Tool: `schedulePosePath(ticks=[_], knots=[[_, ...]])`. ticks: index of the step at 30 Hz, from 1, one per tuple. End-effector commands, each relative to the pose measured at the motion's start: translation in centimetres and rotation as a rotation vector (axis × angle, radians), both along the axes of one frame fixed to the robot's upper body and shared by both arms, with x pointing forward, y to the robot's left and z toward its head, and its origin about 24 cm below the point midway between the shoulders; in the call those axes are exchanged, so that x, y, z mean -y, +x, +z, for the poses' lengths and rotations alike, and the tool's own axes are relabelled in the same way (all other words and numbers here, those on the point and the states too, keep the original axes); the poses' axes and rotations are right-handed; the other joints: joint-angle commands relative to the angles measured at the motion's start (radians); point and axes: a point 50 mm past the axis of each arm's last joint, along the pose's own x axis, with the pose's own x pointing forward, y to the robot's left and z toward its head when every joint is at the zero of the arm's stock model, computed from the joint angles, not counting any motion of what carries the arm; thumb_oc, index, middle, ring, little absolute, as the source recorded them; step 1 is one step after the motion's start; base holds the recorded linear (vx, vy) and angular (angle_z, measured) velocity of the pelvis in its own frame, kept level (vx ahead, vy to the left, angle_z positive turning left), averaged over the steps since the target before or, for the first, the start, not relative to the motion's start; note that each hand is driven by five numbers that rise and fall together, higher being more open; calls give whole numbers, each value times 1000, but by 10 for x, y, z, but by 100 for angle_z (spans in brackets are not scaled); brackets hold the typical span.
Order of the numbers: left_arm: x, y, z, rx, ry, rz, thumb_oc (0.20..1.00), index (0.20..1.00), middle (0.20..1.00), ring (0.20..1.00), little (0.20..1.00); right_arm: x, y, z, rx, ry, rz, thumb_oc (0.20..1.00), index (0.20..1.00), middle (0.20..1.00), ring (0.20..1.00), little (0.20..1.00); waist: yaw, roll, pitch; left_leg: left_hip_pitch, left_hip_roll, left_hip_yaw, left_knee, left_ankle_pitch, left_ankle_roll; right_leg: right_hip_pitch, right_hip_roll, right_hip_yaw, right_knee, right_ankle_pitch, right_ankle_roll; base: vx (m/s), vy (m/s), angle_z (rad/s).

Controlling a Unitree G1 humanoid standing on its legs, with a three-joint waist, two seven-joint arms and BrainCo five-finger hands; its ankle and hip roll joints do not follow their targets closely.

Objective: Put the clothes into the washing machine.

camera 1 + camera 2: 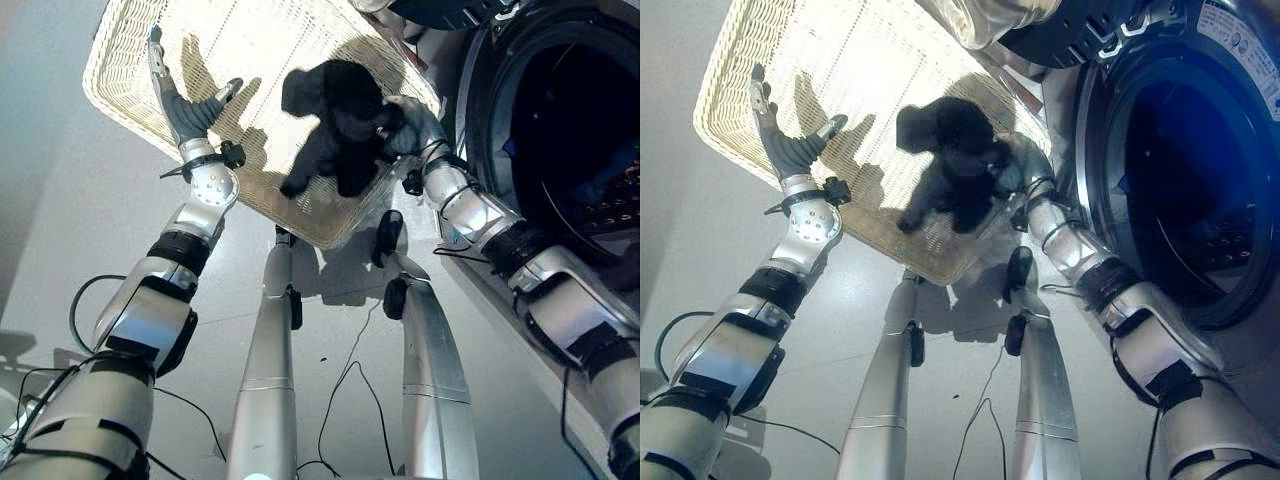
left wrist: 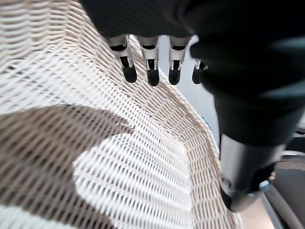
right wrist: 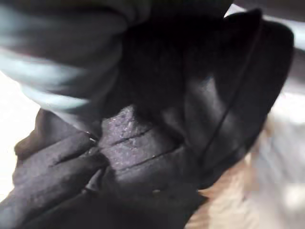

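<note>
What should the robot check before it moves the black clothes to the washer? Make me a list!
1. Right hand has the black clothes: ok. The hand is closed on the cloth, and its fingers are hidden by it.
2. Clothes clear of the basket: cannot tell. The bunch shows above the basket floor with a shadow beside it, but its lower ends are hard to judge.
3. Washer door open: ok. The dark drum shows through the round opening.
4. Left hand out of the way: ok. It is open over the basket's other side, holding nothing.
5. Room in the drum: cannot tell. Only a blue sheen shows in the dark inside.
</note>
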Motion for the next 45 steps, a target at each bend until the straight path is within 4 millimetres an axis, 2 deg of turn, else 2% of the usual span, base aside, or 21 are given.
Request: schedulePosePath(ticks=[1,6,10,14,16,17,22,25,28,32,33,34,35,37,39,40,42,43,45], knots=[[-6,-6,14,96,-87,-3,1000,1000,1000,1000,1000,-2,-9,-26,-136,526,371,200,200,200,200,200,-31,14,-20,-27,-53,42,146,-143,4,79,76,-20,-249,164,107,0,0,0],[-6,-5,16,92,-81,2,1000,1000,1000,1000,1000,4,-14,-22,-115,878,602,200,200,200,200,200,-39,3,-20,-16,-43,46,137,-143,3,90,73,-22,-253,167,112,0,2,-1],[-9,-6,16,93,-72,3,1000,1000,1000,1000,1000,17,-14,-14,-58,1007,673,200,200,200,200,200,-39,4,-20,-8,-39,42,124,-145,4,95,69,-22,-260,170,116,-2,-2,-1],[-12,-7,15,93,-66,3,1000,1000,1000,1000,1000,35,-12,-12,-3,1090,639,200,200,200,200,200,-39,3,-20,-5,-36,40,124,-149,1,99,66,-21,-263,170,119,-2,-7,-4],[-16,-8,12,92,-66,4,1000,1000,1000,1000,1000,51,-10,-16,28,1148,583,200,200,200,200,200,-39,4,-20,-1,-34,41,120,-150,1,103,65,-22,-265,170,120,0,3,-3],[-20,-8,10,90,-66,4,1000,1000,1000,1000,1000,68,-9,-20,55,1202,529,200,200,200,200,200,-40,4,-20,2,-34,42,118,-152,0,107,66,-22,-270,170,121,0,0,0],[-25,-9,5,90,-63,12,1000,1000,1000,1000,1000,114,-9,-43,90,1346,347,200,200,200,200,200,-44,3,-20,1,-30,44,119,-160,-1,108,66,-19,-273,171,122,0,0,0],[-28,-10,2,91,-62,13,1000,1000,1000,1000,1000,150,-14,-55,154,1484,208,200,200,200,200,200,-45,5,-20,-1,-26,47,120,-164,-1,107,68,-15,-278,173,124,11,1,-4],[-29,-8,3,85,-56,17,1000,1000,1000,1000,1000,173,-18,-63,183,1566,57,200,200,200,200,200,-47,5,-20,0,-25,48,122,-167,0,109,68,-12,-279,178,125,0,0,0],[-28,-7,6,85,-54,20,1000,1000,1000,1000,1000,193,-24,-59,205,1593,-152,200,200,200,200,200,-47,10,-20,-1,-22,51,117,-164,-2,110,69,-10,-288,185,125,0,-5,-5],[-29,-8,7,88,-49,20,1000,1000,1000,1000,1000,207,-31,-54,231,1599,-283,200,200,200,200,200,-46,11,-20,-8,-21,50,115,-155,-2,103,68,-9,-294,195,123,17,-16,-4],[-29,-8,5,82,-47,20,1000,1000,1000,1000,1000,211,-33,-53,239,1595,-321,200,200,200,200,200,-45,12,-20,0,-20,50,117,-164,-3,111,69,-8,-291,187,125,-1,-33,-4],[-29,-8,4,85,-40,19,1000,1000,1000,1000,1000,229,-43,-39,302,1596,-452,200,200,200,200,200,-43,13,-20,-7,-19,49,117,-158,-4,105,67,-8,-296,198,124,22,-45,-4],[-31,-11,-3,74,-24,22,1000,1000,1000,1000,1000,251,-59,-23,371,1588,-617,200,200,200,200,200,-41,9,-20,3,-16,44,127,-177,-5,119,68,-8,-294,190,127,10,-70,-2],[-31,-13,-8,71,-10,25,1000,1000,1000,1000,1000,266,-75,2,497,1587,-696,200,200,200,200,200,-37,1,-20,2,-12,40,131,-182,-5,126,68,-11,-299,194,128,-13,-65,0],[-34,-16,-9,74,-5,30,1000,1000,1000,1000,1000,272,-89,30,608,1529,-764,200,200,200,200,200,-36,-5,-20,5,-10,36,130,-185,-4,132,71,-14,-305,197,127,-21,-36,-1],[-43,-20,-9,77,4,43,1000,1000,1000,1000,1000,280,-109,58,758,1494,-819,200,200,200,200,200,-41,-19,-20,8,-4,33,130,-189,-3,140,74,-15,-309,199,127,-21,-12,-3],[-55,-24,-7,79,8,62,1000,1000,1000,1000,1000,291,-132,76,872,1467,-873,200,200,200,200,200,-51,-37,-20,20,2,31,127,-190,-2,157,80,-15,-315,201,126,-39,-20,-12],[-64,-27,-5,76,10,74,1000,1000,1000,1000,1000,302,-148,82,936,1445,-905,200,200,200,200,200,-59,-48,-20,30,7,32,124,-189,-1,170,84,-14,-319,202,125,-26,-22,-15]])
